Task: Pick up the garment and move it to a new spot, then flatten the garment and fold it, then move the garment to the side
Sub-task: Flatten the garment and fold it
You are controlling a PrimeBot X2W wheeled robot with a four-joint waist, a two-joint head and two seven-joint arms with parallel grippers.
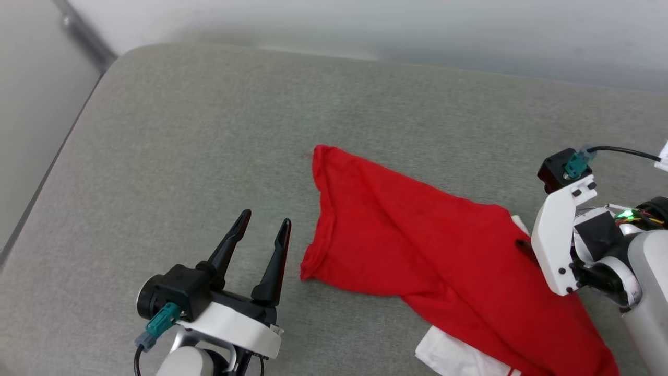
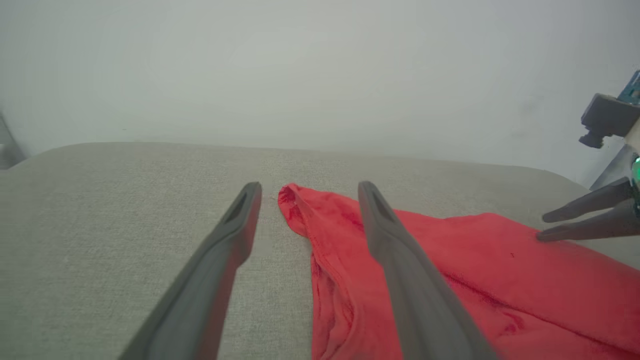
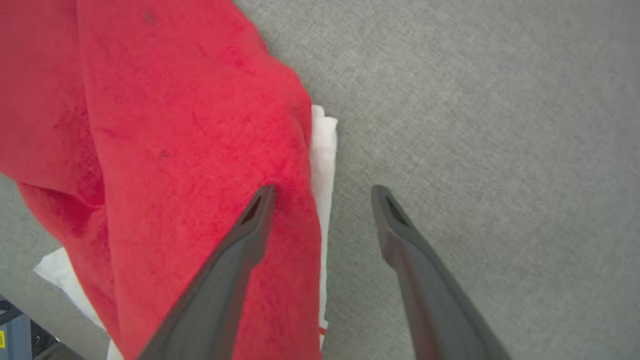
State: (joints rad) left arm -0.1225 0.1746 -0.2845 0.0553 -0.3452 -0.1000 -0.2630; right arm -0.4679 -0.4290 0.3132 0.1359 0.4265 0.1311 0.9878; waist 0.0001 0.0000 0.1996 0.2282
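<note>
The garment [image 1: 417,245] lies crumpled on the grey padded surface, a long red band running from the middle toward the lower right. A white sleeve [image 1: 454,357] pokes out beneath it near the front edge. No lettering shows. My left gripper [image 1: 265,219] is open just left of the garment's near corner, with nothing between its fingers. In the left wrist view the garment [image 2: 450,270] lies ahead and to the right of that gripper [image 2: 310,186]. My right gripper [image 3: 324,190] is open, straddling the garment's right edge [image 3: 200,150], one finger over red cloth and the other over bare surface.
The grey fabric surface [image 1: 182,146] reaches a rounded left edge [image 1: 57,156] and a pale wall behind it. Bare surface stretches left of and beyond the garment. My right arm's white bracket [image 1: 558,240] and cable stand over the garment's right side.
</note>
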